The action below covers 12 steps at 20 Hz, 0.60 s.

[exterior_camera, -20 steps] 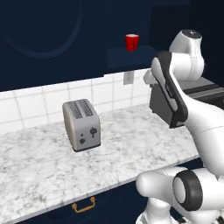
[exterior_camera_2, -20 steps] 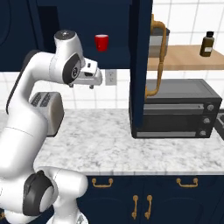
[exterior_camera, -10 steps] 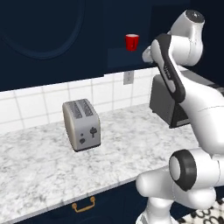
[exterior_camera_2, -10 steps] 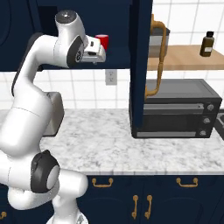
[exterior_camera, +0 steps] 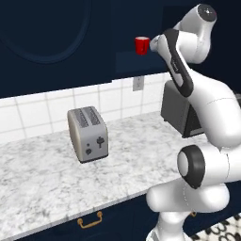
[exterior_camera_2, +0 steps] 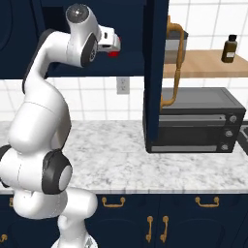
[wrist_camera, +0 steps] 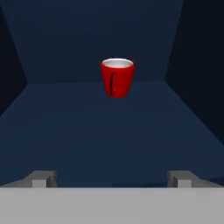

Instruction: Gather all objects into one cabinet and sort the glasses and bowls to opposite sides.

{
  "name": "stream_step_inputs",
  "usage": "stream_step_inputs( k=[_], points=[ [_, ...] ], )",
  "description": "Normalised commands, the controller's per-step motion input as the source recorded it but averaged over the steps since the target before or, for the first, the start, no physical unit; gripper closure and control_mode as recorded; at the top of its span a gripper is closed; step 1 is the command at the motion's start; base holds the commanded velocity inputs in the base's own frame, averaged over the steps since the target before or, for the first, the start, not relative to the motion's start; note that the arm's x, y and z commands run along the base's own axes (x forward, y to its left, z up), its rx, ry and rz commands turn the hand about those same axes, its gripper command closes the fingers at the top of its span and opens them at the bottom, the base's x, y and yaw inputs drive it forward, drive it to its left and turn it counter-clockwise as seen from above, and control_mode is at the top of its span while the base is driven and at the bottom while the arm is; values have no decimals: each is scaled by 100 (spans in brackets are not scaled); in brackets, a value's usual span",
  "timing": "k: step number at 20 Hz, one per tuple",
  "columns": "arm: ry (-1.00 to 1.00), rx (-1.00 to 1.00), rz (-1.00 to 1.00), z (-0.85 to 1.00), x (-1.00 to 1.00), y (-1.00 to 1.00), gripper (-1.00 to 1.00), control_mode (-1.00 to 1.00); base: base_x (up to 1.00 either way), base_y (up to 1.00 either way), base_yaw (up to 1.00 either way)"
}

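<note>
A red cup (wrist_camera: 117, 77) stands upright on the navy shelf (wrist_camera: 109, 131) of the dark blue wall cabinet, toward the back. The same red cup (exterior_camera: 141, 45) shows on the shelf in the left base view, and as a red patch (exterior_camera_2: 114, 48) behind the hand in the right base view. My gripper (wrist_camera: 111, 179) is raised to shelf height at the cabinet's front, some way short of the cup. Its fingertips (wrist_camera: 41, 179) stand wide apart with nothing between them. The wooden bowl, the grey mug and the blue vessel are out of view.
A grey toaster (exterior_camera: 88, 133) stands on the marble counter (exterior_camera: 56, 183) below. A black toaster oven (exterior_camera_2: 193, 121) sits to the right under a wooden shelf (exterior_camera_2: 208, 63) holding a dark bottle (exterior_camera_2: 229, 47). The cabinet's side panel (exterior_camera_2: 156, 63) rises right of my hand.
The arm has swung upward from just below the cabinet, bringing the hand to the cabinet shelf in front of the red cup. The cup and toaster have stayed put.
</note>
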Motion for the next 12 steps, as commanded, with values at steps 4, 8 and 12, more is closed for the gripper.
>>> stream_step_inputs(
  k=[4,8,12],
  points=[
    [-21,0,0,9,26,0,-100,-100,0,0,0],
    [-3,0,0,0,2,0,-100,-100,0,0,0],
    [-8,0,0,0,6,0,-100,-100,0,0,0]
  ],
)
